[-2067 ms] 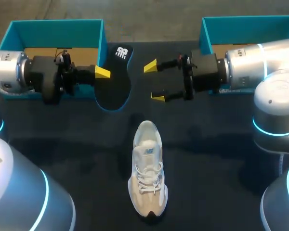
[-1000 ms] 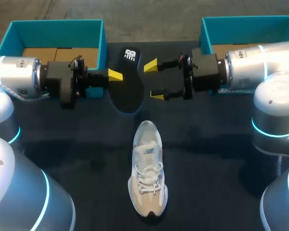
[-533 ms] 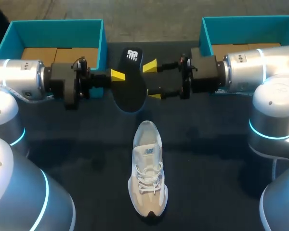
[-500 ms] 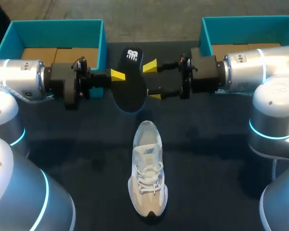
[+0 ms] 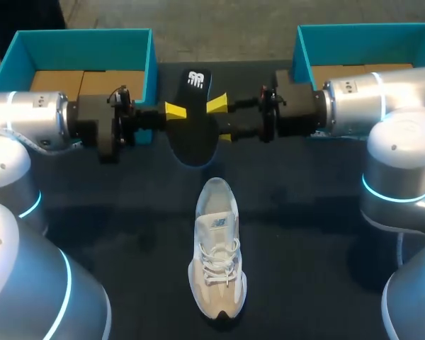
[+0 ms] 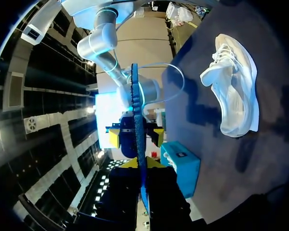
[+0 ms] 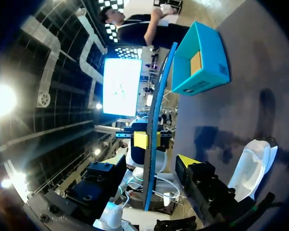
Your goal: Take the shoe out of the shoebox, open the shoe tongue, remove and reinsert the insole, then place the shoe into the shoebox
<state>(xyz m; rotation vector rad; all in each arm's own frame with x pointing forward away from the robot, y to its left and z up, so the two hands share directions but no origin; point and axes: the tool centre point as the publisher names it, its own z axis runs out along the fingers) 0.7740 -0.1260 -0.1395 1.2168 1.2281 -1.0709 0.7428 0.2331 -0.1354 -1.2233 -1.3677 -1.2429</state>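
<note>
Over the bench (image 5: 304, 234), left end effector (image 5: 176, 117) clamps the insole (image 5: 193, 134); right end effector (image 5: 221, 120) straddles it, jaws apart. Best close squarely before left lets go.

A black table (image 5: 304, 255) spreads across the lower and middle frame of my head camera, its dark surface matte. Flat brown cardboard (image 5: 92, 81) lies at the upper left of the frame. More cardboard (image 5: 340, 70) shows at the upper right, near the table's far edge.
</note>
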